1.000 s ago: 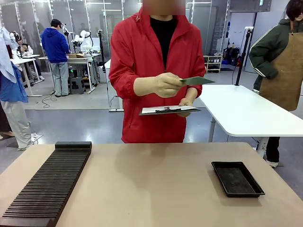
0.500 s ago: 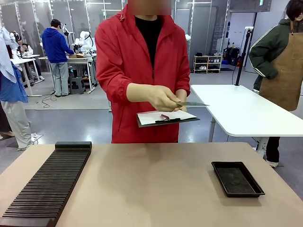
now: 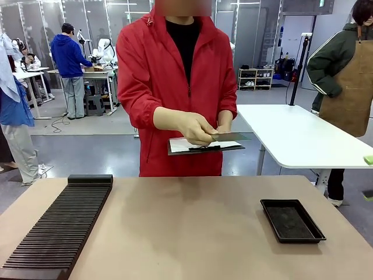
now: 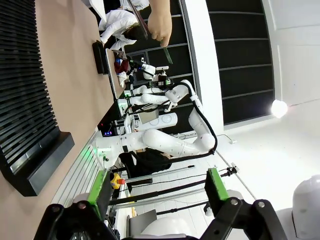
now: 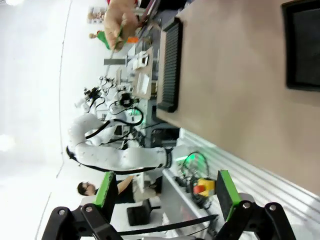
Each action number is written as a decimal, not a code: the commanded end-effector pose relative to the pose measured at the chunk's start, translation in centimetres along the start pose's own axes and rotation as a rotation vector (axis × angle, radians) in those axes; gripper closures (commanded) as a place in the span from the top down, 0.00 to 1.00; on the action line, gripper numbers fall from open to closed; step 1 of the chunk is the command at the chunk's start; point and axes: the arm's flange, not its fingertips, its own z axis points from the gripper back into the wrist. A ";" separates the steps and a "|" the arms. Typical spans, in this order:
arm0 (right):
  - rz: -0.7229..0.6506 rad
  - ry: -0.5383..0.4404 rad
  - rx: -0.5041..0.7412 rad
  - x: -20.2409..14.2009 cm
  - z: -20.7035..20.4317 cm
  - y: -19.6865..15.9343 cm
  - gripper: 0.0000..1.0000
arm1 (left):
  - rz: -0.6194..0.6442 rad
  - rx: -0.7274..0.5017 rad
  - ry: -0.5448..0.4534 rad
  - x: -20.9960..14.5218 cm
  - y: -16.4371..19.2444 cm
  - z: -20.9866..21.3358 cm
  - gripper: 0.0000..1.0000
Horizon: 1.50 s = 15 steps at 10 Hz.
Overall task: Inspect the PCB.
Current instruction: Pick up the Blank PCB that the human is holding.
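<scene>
Across the table, a person in a red jacket holds the PCB [image 3: 234,136], a thin green board, flat in one hand [image 3: 199,129] just above a clipboard [image 3: 204,146] with white paper. My left gripper [image 4: 158,187] is open with nothing between its green pads. It is well back from the table, and the hand [image 4: 160,22] is far off at the top of its view. My right gripper [image 5: 165,192] is open and empty too, and its view shows the hand [image 5: 122,19] far away. A green pad [image 3: 368,158] pokes in at the right edge of the front view.
A black shallow tray [image 3: 291,220] lies at the right of the tan table [image 3: 192,227]. A long black slotted rack [image 3: 58,230] runs along the left side. A white table [image 3: 303,137] and other people stand behind.
The person has lowered the PCB from chest height to just above the clipboard and has shifted left. A green pad has come in at the right edge of the front view.
</scene>
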 end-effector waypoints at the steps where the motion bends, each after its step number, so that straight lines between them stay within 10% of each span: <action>1: -0.144 0.021 0.036 2.8 -2.8 3.0 1.00 | 0.002 0.009 0.011 -0.2 -0.3 0.2 0.96; 15: -0.311 0.155 0.309 7.9 -25.1 7.5 1.00 | 0.002 0.009 0.011 -0.2 -0.3 0.2 0.96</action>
